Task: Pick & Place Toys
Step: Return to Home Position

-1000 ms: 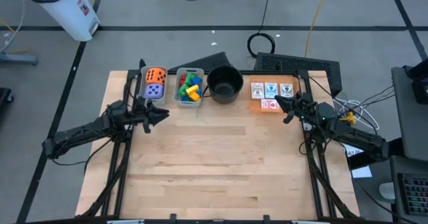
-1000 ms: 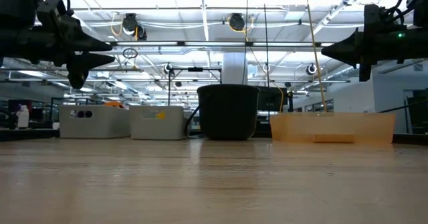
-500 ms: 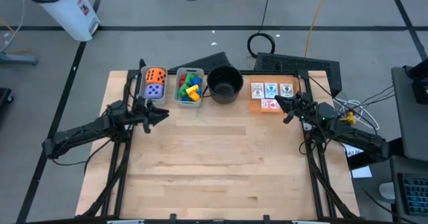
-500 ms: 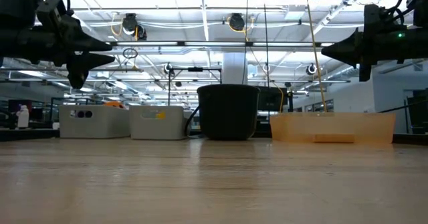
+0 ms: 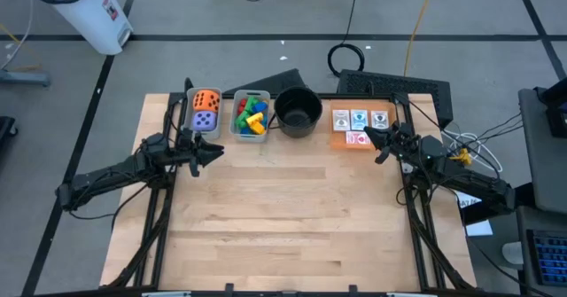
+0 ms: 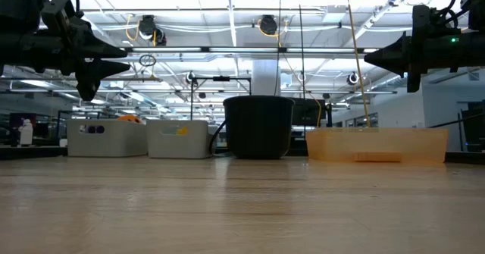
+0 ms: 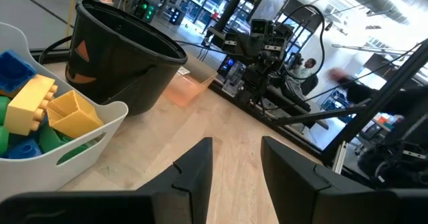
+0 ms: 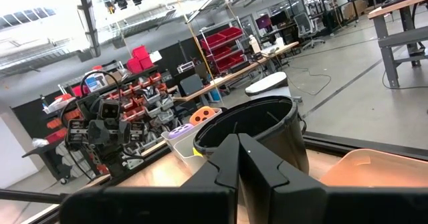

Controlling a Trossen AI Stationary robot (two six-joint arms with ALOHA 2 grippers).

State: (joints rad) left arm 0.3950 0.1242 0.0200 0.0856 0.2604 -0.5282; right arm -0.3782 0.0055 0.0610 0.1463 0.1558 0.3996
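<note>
All the toys lie at the table's far edge. An orange die (image 5: 206, 100) and a purple die (image 5: 205, 121) sit in a grey bin (image 5: 190, 113). Coloured blocks (image 5: 251, 116) fill a second grey bin (image 5: 236, 126). Picture cards (image 5: 359, 120) lie flat in an orange tray (image 5: 337, 141). My left gripper (image 5: 215, 152) hovers level near the dice bin, open with nothing between its fingers (image 7: 235, 144). My right gripper (image 5: 370, 136) hovers shut and level over the tray's near edge (image 8: 239, 138).
A round black pot (image 5: 298, 111) stands between the block bin and the card tray. The bare wooden tabletop (image 5: 292, 208) stretches between the arms toward the near edge. A black device (image 5: 394, 89) and cables lie just beyond the far edge.
</note>
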